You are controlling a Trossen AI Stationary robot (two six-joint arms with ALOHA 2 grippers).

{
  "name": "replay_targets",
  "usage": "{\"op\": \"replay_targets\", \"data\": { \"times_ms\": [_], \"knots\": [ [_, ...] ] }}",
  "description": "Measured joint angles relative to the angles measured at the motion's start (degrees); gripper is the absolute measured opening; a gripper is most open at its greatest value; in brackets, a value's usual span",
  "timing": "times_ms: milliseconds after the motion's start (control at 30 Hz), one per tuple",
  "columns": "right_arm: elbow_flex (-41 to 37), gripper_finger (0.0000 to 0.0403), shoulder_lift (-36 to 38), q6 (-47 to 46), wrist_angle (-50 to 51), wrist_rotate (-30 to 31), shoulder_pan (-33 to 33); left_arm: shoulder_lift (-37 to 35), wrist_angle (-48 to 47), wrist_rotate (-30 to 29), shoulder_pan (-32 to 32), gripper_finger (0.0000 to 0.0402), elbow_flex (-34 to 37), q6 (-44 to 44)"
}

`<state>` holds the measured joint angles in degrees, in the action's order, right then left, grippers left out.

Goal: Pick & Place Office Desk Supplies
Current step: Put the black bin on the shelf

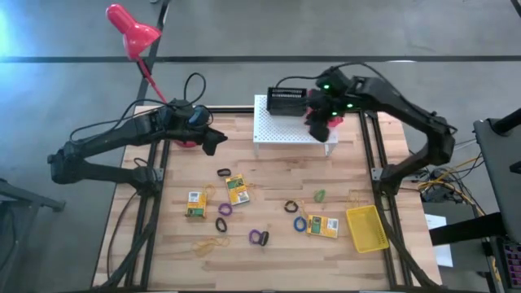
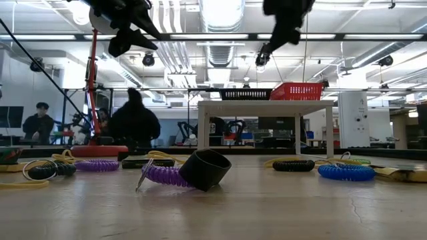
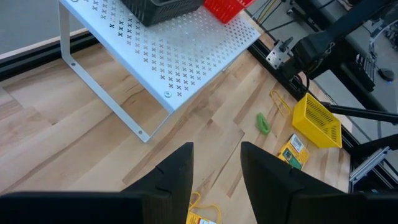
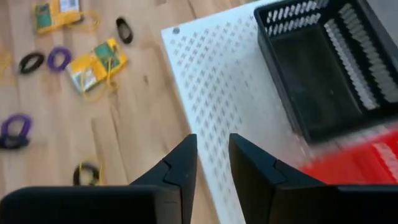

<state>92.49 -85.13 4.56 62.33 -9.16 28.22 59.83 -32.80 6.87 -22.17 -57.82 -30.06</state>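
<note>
On the worktop (image 1: 269, 175), 3 yellow-green card boxes (image 1: 238, 190) lie among scattered rings (image 1: 259, 238); a yellow tray (image 1: 367, 228) sits at the right edge. The right tool (image 1: 319, 122) hovers over the white stand (image 1: 295, 130), beside the black tray (image 1: 286, 102).

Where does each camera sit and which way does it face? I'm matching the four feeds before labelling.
High view: overhead, straight down on the table; both arms show, left claw, right claw.
Low view: tabletop height, facing the room; claws hang from above.
Left wrist view: past its open claw toward the white stand and yellow tray.
Right wrist view: past its open claw down on the stand and black tray.
Shared: both wrist views show the stand and black tray.
</note>
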Motion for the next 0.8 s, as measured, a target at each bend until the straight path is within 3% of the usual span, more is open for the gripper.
{"op": "replay_targets", "data": {
  "times_ms": [400,600,800],
  "knots": [
    [6.1,0.0048,-16.5,3.3,-2.5,0.5,-0.6,0.0,0.0,0.0,0.0,0.0138,0.0,0.0],
    [8.5,0.0033,-18.9,4.7,-2.7,8.1,-0.4,0.0,0.0,0.0,0.0,0.0138,0.0,0.0],
    [8.0,0.0031,-19.4,4.9,-2.7,9.4,0.9,0.0,0.0,0.0,0.0,0.0138,0.0,-0.1]
  ]
}}
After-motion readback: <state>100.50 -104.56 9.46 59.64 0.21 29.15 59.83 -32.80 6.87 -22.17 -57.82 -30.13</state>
